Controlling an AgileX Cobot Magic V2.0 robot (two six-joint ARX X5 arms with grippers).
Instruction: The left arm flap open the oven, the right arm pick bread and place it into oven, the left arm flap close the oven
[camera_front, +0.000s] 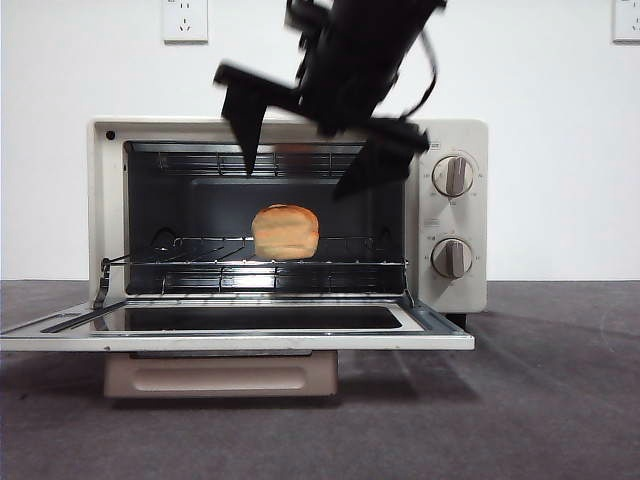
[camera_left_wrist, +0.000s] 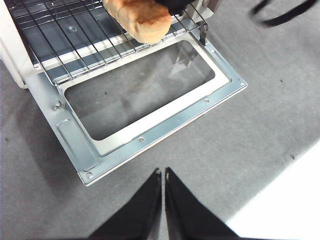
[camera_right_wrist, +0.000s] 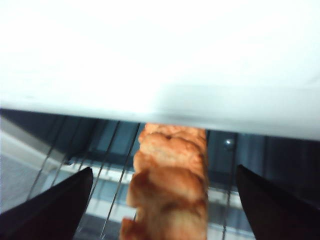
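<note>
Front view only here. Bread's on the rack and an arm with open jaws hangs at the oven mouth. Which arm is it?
Observer: The right gripper. Its wrist view has the bread between wide-open jaws, not touching them.
Operator: Where's the left one?
Observer: The left gripper is out in front of the open door, jaws shut, holding nothing.
Operator: How deep is the bread?
Observer: Near the front edge of the rack, by the left wrist view.

A plain white wall (camera_front: 560, 180) carries two white power sockets (camera_front: 185, 19). Below it lies a dark grey tabletop (camera_front: 540, 400), evenly lit.
</note>
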